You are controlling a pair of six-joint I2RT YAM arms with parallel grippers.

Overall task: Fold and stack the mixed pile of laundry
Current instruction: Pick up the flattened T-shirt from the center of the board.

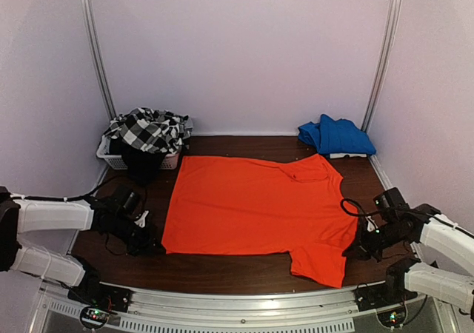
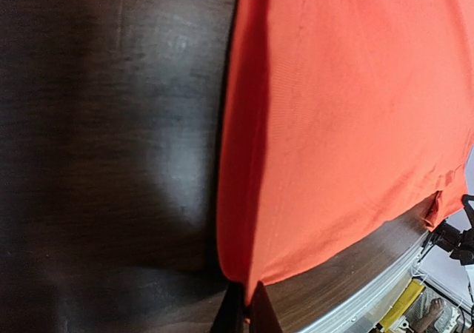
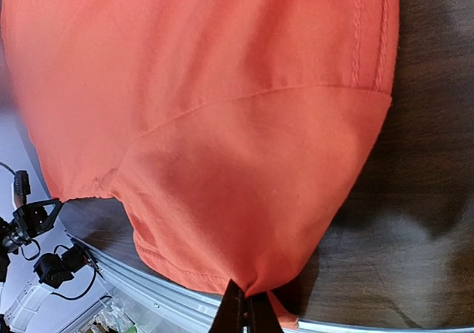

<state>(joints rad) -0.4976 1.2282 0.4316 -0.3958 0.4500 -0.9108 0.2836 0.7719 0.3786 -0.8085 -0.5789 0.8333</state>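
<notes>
The orange-red shirt lies spread flat on the dark wooden table. My left gripper is at the shirt's near-left corner. In the left wrist view its jaws are shut, pinching the corner of the orange cloth. My right gripper is at the near-right sleeve. In the right wrist view it is shut on a gathered bit of the sleeve. A black-and-white checked garment and a black one sit in the basket at the back left.
The white slatted basket stands in the back-left corner. A folded blue garment lies at the back right. White walls close in three sides. A metal rail runs along the near table edge.
</notes>
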